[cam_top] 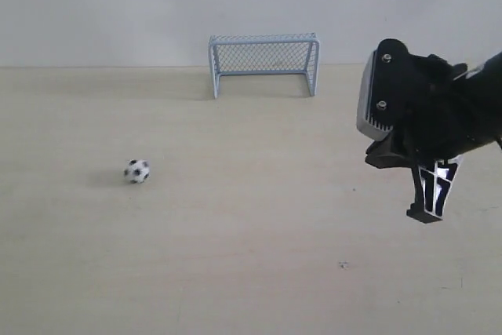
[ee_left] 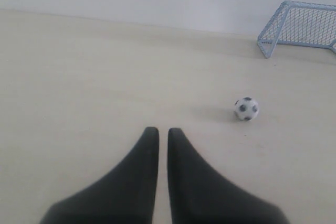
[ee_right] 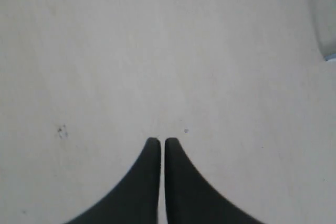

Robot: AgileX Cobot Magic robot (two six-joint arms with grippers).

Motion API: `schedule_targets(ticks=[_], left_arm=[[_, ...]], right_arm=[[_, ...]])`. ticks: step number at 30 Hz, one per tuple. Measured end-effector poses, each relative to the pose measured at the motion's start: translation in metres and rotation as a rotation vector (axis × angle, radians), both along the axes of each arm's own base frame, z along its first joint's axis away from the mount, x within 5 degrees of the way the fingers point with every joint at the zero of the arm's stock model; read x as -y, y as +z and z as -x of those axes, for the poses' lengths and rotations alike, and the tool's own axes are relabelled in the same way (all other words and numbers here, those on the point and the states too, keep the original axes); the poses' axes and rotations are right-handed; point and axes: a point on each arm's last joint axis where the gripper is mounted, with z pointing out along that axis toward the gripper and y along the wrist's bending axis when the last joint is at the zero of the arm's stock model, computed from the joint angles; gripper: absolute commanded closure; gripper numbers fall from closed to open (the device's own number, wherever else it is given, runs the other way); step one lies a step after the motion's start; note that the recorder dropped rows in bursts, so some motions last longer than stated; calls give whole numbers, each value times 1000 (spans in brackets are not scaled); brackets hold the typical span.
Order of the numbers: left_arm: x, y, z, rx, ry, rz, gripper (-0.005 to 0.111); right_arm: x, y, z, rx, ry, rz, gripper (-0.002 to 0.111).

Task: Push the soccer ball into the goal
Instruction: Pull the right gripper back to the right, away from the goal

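The soccer ball (cam_top: 136,171) (ee_left: 246,108), tiny and white with black patches, rests on the pale table well left of centre. The goal (cam_top: 263,63) (ee_left: 299,27), pale blue frame with mesh, stands at the table's back edge against the wall, its mouth facing forward. My left gripper (ee_left: 159,130) is shut and empty, with the ball ahead of it and off to one side; it is out of the exterior view. My right gripper (cam_top: 430,211) (ee_right: 158,141) hangs above the table at the right, shut and empty, far from the ball.
A white wall (cam_top: 118,5) runs behind the table (cam_top: 259,272). A small dark speck (cam_top: 343,264) (ee_right: 186,130) marks the tabletop near the right gripper. Bare table lies between ball and goal.
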Motion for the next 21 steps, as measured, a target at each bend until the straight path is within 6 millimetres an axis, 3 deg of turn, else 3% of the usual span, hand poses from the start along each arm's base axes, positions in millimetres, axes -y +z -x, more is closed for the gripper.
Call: schedule_targets(ticks=[11,21], left_arm=[[0,0,0,0,0,0,100],[0,0,0,0,0,0,100]], right_arm=[[12,49,63,-4,-236,-361,108],[20,82,93,66,-285,-517,108]])
